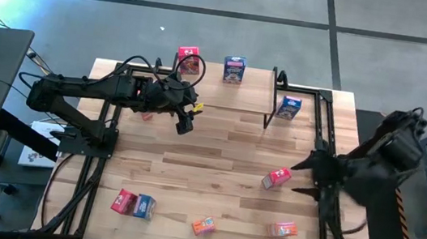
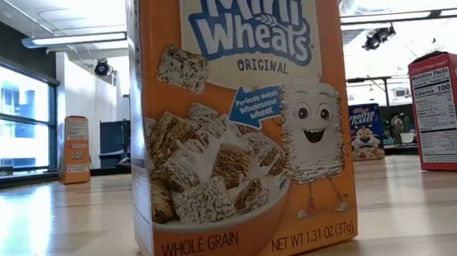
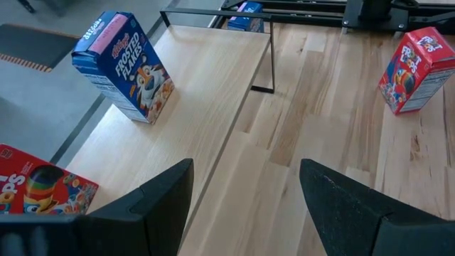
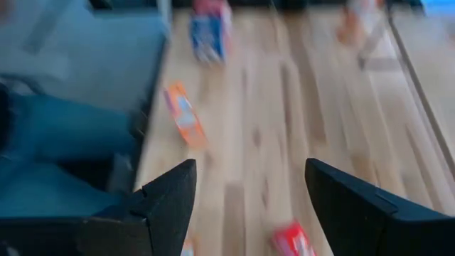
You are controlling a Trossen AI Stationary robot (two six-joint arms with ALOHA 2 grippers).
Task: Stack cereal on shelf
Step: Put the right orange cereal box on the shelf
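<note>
Mini Wheats box (image 2: 240, 119) up close, Frosted Flakes box (image 3: 124, 67) on shelf (image 3: 206, 92), both hands (image 3: 245, 206) (image 4: 249, 206) wide, empty.

I see a red box (image 1: 189, 60) and a blue box (image 1: 234, 70) upright on the shelf (image 1: 253, 98). Another blue box (image 1: 288, 107) stands beside its end; six more are scattered over the tabletop (image 1: 213, 185).

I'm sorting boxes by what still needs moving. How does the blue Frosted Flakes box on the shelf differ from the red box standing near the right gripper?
The blue Frosted Flakes box stands upright on the shelf; the red box stands upright on the bare table. The blue one stands toward the shelf's back edge, the red one just ahead of the open, empty right gripper. Both are small cardboard cereal boxes.
</note>
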